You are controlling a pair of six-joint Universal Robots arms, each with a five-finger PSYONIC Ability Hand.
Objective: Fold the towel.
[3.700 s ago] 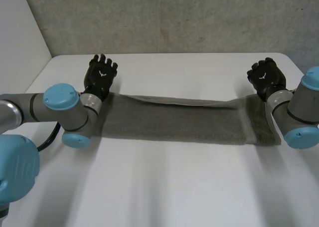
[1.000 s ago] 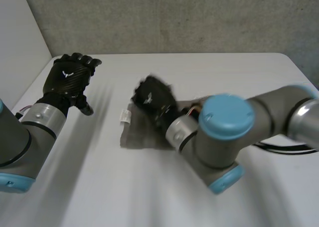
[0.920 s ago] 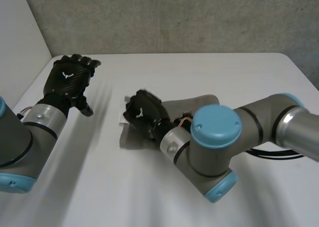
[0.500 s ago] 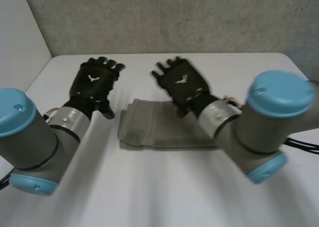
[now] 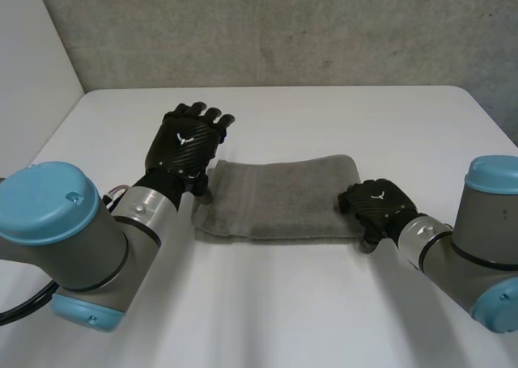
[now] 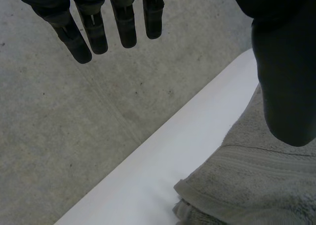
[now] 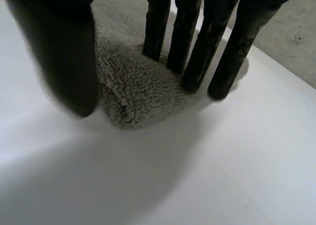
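On the table (image 5: 267, 303) the towel (image 5: 279, 198) now lies in the middle, halved from its long strip, so 2 folds are done. My left hand (image 5: 188, 141) has come over its left end, fingers spread, and my right hand (image 5: 376, 205) has dropped to rest curled fingers on the right fold

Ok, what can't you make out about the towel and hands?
Head view: left end of the towel, partly under the left hand.
Right wrist view: whether the right hand grips the towel or just rests; it covers the contact.
Left wrist view: most of the towel, cut by the edge.
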